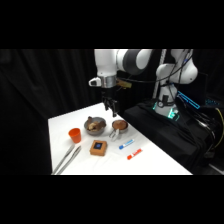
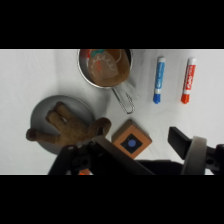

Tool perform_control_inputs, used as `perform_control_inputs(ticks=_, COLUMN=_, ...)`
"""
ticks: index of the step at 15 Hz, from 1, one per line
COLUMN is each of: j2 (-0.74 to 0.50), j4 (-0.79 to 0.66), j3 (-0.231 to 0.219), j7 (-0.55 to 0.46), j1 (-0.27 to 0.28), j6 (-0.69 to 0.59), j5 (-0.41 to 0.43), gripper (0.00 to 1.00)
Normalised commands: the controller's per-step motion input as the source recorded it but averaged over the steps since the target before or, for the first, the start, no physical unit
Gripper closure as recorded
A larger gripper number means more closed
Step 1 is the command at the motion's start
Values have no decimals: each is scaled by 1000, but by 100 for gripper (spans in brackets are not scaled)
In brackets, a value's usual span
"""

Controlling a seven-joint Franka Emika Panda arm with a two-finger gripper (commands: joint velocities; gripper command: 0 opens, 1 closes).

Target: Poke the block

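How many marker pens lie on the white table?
2. The blue marker pen lies beside the metal cup's handle, and the red marker pen lies parallel to it, farther from the cup. Neither touches the brown wooden block. No others show.

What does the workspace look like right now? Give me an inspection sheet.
Surface: white table, lit, dark around it.
Job's things: block flat near the front edge, blue patch up, untouched.
Clutter: bowl holding a brown toy; metal cup; orange cup; tongs; blue marker; red marker.
Grippers: gripper above the bowl and metal cup, clear of the block.
Cables: cables at right, off the table.
Surroundings: black curtain.
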Motion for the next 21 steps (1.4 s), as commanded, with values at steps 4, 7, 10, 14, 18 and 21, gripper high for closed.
perform_control_inputs(ticks=4, j2=126, j4=152, j3=10, j7=13, j1=-21, j6=7, j5=-14, gripper=0)
perform_control_inputs(ticks=7, j2=303, j4=440, j3=8, j7=35, j1=-24, j6=-31, j5=-27, gripper=0)
perform_control_inputs(ticks=10, j2=386, j4=594, j3=14, j7=102, j1=-8, j6=-69, j5=-86, gripper=0)
perform_control_inputs(ticks=14, j2=404, j4=607, j3=15, j7=95, j1=0, j6=-110, j5=-83, gripper=25)
perform_control_inputs(ticks=18, j2=314, j4=452, j3=26, j7=71, j1=14, j6=-100, j5=-67, gripper=51)
perform_control_inputs(ticks=21, j2=188, j4=306, j3=19, j7=78, j1=28, j6=-97, j5=-80, gripper=77)
